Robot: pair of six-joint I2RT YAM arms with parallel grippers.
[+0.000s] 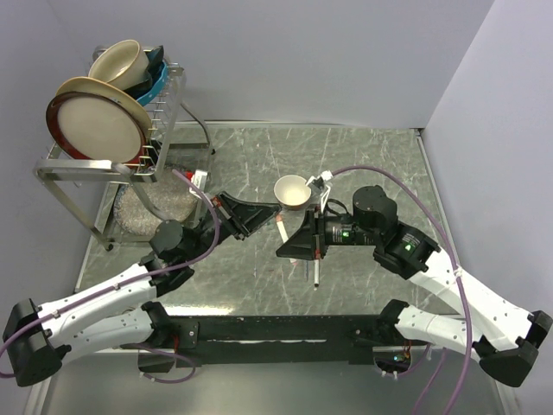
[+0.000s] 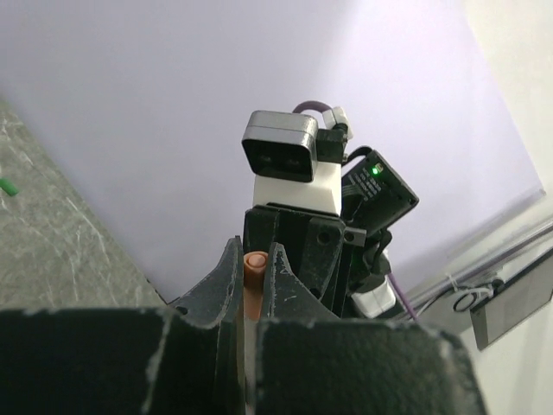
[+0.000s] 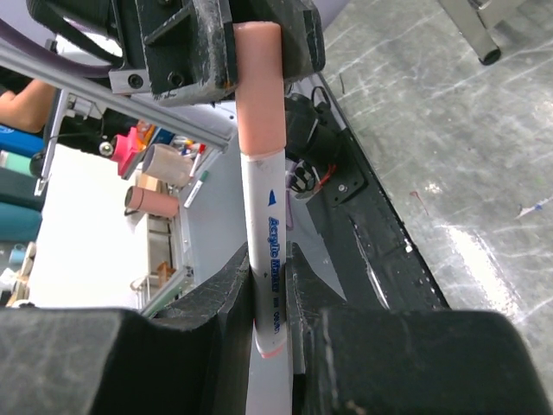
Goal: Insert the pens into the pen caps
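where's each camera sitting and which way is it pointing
Top external: above and behind the bases, looking down on the grey marbled table; both arms show, left gripper and right gripper close together.
Left wrist: looks past its own fingers at the right arm's wrist camera.
Right wrist: looks along its fingers up the white-barrelled pen to the left gripper.
Shared: both wrist views show the pen's salmon-pink cap.

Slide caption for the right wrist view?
Right gripper holds a white pen whose pink cap sits clamped in the left gripper.
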